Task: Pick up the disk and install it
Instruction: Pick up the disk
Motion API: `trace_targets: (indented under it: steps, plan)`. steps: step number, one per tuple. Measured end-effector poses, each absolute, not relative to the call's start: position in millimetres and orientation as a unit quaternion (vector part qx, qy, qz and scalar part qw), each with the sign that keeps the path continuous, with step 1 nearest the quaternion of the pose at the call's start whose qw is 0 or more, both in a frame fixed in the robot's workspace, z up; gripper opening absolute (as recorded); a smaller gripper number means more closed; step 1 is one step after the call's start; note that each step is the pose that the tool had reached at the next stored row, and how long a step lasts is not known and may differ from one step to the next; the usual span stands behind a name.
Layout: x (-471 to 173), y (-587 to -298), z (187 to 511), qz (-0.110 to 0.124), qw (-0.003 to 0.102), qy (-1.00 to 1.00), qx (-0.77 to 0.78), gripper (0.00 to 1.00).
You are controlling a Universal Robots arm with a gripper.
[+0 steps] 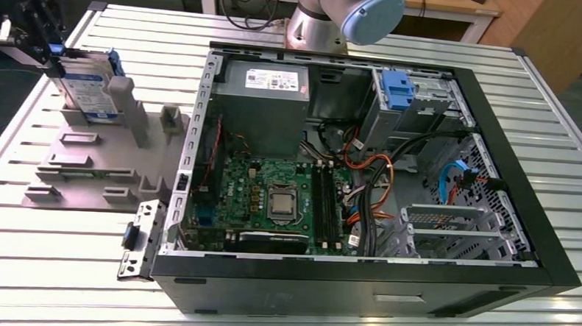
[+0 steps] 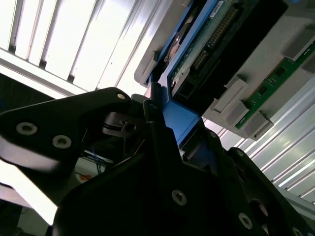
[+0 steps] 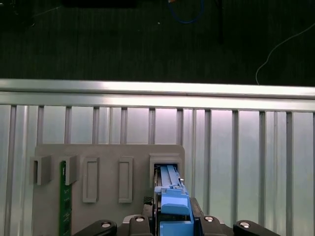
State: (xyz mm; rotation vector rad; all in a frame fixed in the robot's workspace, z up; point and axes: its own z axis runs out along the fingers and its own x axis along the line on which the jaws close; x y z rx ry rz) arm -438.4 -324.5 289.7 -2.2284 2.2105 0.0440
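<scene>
Disk: the disk (image 1: pixel 86 89) stands on edge in a slot of the grey holder (image 1: pixel 84 170). The holder lies on the worktop (image 1: pixel 61 260) at the exterior view's left, right beside the open computer case (image 1: pixel 542 218).
Grip: the gripper (image 2: pixel 186 135) sits at the disk's upper end. In the second wrist view its fingers (image 2: pixel 156 128) are clenched on the blue end tab, one on either side.
Seating: in the first wrist view the disk's body runs down into the slot, so I judge it not yet free of the holder.
Risk, jamming: a pull out of line with the slot could wedge the blue rails against its walls and drag or tip the holder.
Risk, slipping: the hold is on a narrow plastic tab, away from most of the disk's weight. Once clear, the disk may swing or slide out of the fingers.
Risk, neighbour: a green circuit board (image 3: pixel 62 196) stands in another slot of the same holder, and a jolt could shake it.
Risk, snagging: cables crowd the case near the blue caddy (image 1: pixel 396 90), and a tilted disk could catch on them.
</scene>
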Motion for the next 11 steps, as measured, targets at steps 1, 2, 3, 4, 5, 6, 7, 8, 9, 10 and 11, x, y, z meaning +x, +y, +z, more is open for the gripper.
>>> trace_targets:
  steps: [1,2,3,4,5,6,7,8,9,10,11]
  plan:
    - [-438.4,-324.5,289.7,0.014,0.001,0.705,-0.709,0.36]
    - [-438.4,-324.5,289.7,0.014,0.001,0.705,-0.709,0.36]
    - [-438.4,-324.5,289.7,0.014,0.001,0.706,-0.708,0.36]
    - [-438.4,-324.5,289.7,0.014,0.001,0.707,-0.708,0.36]
    - [-438.4,-324.5,289.7,0.014,0.001,0.707,-0.707,0.36]
    - [-438.4,-324.5,289.7,0.014,0.001,0.708,-0.706,0.36]
    - [-438.4,-324.5,289.7,0.014,0.001,0.708,-0.706,0.36]
    - [-438.4,-324.5,289.7,0.014,0.001,0.709,-0.705,0.36]
    - [-438.4,-324.5,289.7,0.014,0.001,0.71,-0.704,0.36]
    - [-438.4,-324.5,289.7,0.014,0.001,0.71,-0.704,0.36]
    - [-438.4,-324.5,289.7,0.014,0.001,0.711,-0.703,0.36]
